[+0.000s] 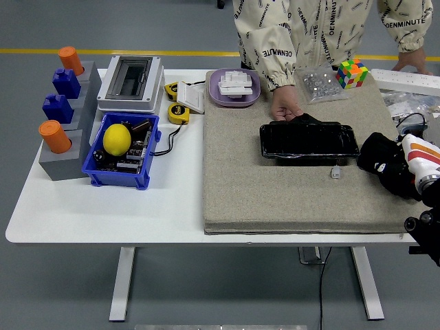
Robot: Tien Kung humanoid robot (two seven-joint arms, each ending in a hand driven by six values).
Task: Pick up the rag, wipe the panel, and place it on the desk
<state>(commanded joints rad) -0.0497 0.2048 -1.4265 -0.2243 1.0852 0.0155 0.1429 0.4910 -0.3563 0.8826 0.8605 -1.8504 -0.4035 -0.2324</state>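
A glossy black panel (309, 141) lies across the grey felt mat (275, 192), with a small white plug (335, 172) at its near edge. A person's hand (285, 108) rests on the panel's far left corner, beside a dark bump there. My right hand (383, 166) comes in from the right edge, just off the panel's right end and low over the mat. It is shut on a dark, bunched rag (375, 159) that hides the fingers. The left arm is out of view.
On the mat's far side are a purple dish (234, 88) of white parts, a clear bag (317, 84) and a colour cube (352, 73). On the bare white table to the left are a blue bin (121, 151) with a lemon, a grey box (130, 82), tape measures and grey blocks.
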